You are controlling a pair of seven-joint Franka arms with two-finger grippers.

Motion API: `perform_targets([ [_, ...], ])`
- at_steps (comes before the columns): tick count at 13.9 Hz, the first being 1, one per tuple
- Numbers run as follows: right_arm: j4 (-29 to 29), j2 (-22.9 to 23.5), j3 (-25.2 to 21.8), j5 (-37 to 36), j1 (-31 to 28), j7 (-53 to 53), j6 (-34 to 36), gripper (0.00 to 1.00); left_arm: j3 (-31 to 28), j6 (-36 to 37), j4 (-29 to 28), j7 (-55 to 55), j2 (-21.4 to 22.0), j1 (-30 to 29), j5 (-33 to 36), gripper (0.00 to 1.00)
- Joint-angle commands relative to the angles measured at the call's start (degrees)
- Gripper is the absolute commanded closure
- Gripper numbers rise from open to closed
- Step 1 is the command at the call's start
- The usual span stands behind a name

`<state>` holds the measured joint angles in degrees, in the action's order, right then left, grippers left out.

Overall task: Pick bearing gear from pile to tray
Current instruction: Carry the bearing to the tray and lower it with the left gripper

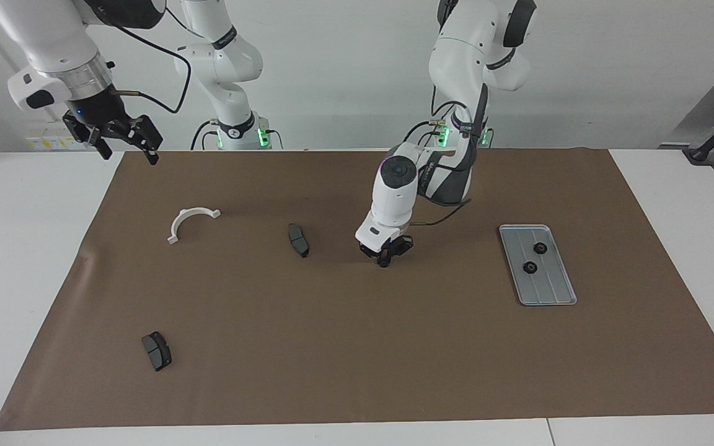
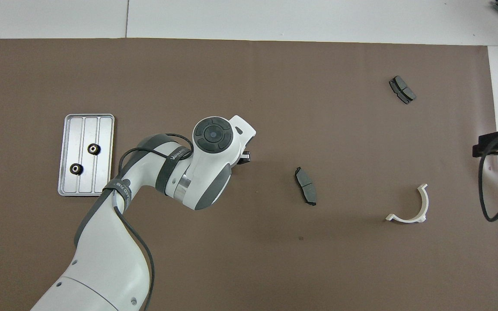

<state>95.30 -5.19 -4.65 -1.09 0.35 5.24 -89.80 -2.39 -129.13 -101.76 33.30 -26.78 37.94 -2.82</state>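
Two bearing gears [image 1: 540,248] [image 1: 529,267] already sit in the tray [image 1: 555,294], which lies on the brown mat toward the left arm's end of the counter [image 1: 35,260]. Your left gripper [image 1: 385,259] is down at the mat near the middle, between the tray and the nearer brake pad [image 1: 298,240]; from the overhead view the wrist hides its tips. The jaws are brought together or nearly so: something dark sits at the tips, but whether that is a gear or just finger ends is unclear. No loose gear shows anywhere else on the mat, so what remains of the pile is that brake pad, the second brake pad [image 1: 157,350] farther from the robots toward the right arm's end, and the white bracket [image 1: 191,221]. Judgement: you're at the pick step for a third gear, right at contact height. Next move: lift straight up, carry over to the tray, and set it down in a free lane clear of the two already there. Your right gripper [image 1: 123,137] waits raised over the mat's corner at its own end, jaws apart and holding nothing.
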Motion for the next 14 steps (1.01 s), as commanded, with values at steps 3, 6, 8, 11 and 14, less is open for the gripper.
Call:
perform_targets([
  [3,0.1,-0.7,0.9,1.0,-1.0,-1.5,0.7,0.0,-1.0,5.1,5.1,-0.1,1.3,-4.5,0.3,1.0],
  [6,0.1,-0.7,0.9,1.0,-1.0,-1.5,1.1,0.0,-0.5,6.5,5.2,-2.4,4.6,-12.2,0.3,1.0],
  [8,-1.9,-0.2,1.0,0.6,-0.9,-1.7,5.1,0.0,-0.8,9.7,4.6,-7.5,6.8,-16.0,0.2,1.0],
  [11,-2.6,0.1,1.8,1.4,-0.9,-1.2,5.1,0.0,-0.9,12.0,1.2,-19.6,9.5,-22.6,0.2,1.0],
  [14,-0.4,-0.8,1.8,1.5,-0.8,-0.8,3.2,0.0,-1.1,10.9,-4.1,-32.1,11.6,-28.7,0.3,1.0],
])
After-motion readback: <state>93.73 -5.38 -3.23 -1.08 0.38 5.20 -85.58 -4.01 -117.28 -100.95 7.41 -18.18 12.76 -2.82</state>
